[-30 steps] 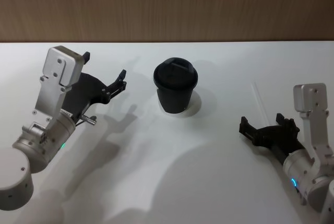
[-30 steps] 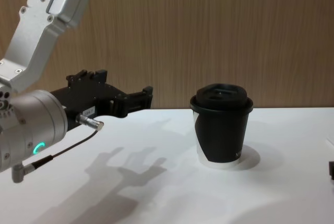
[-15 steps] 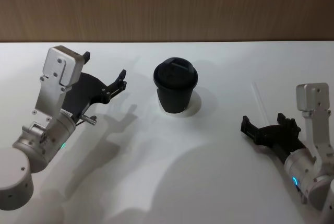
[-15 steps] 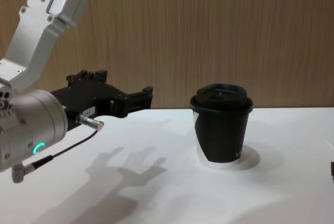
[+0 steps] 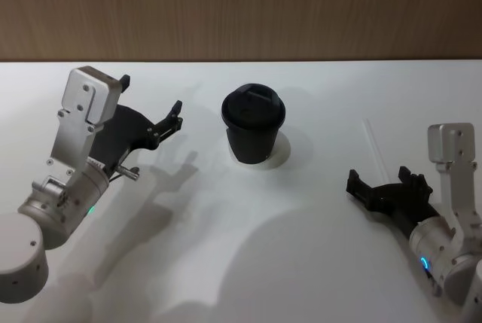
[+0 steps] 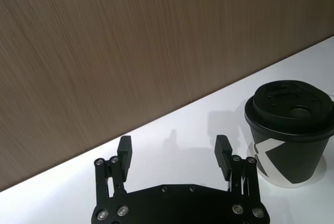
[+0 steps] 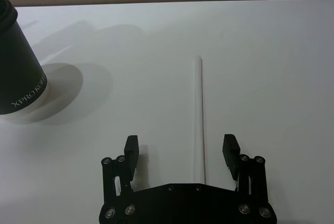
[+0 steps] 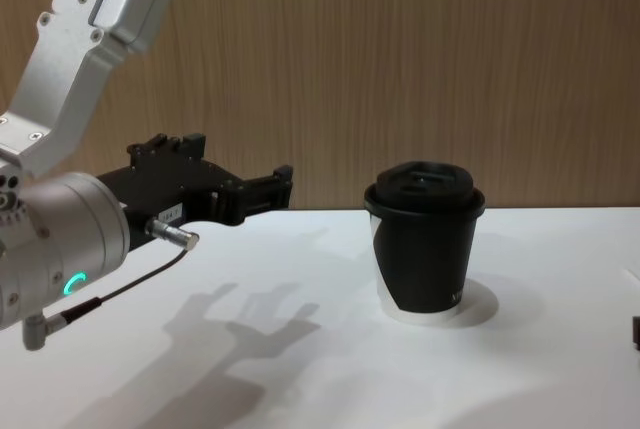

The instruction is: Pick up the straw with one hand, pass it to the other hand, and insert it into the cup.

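left gripper (image 5: 151, 97): raised to the left of the cup (image 5: 254, 123), pointing toward it, jaws wide with nothing between them. it looks parked for the hand-over.
cup: upright on the white bench (image 5: 226, 233), black domed lid on.
straw (image 5: 372, 146): lying flat on the bench, right of the cup and apart from it, running straight away from the robot.
right gripper (image 5: 379, 180): right of the cup, at the straw's near end. jaws wide, one on each side of the straw's line in the wrist view; no contact that i can make out.
step in hand: i'd call it the first pick, lining up over the straw.
doing it well: keep the straw centred between the jaws, come straight down, and close gently, since a thin light tube will likely roll or skid if one jaw meets it first.
grip spot: taking it near one end should leave plenty of length free for the left gripper to catch.
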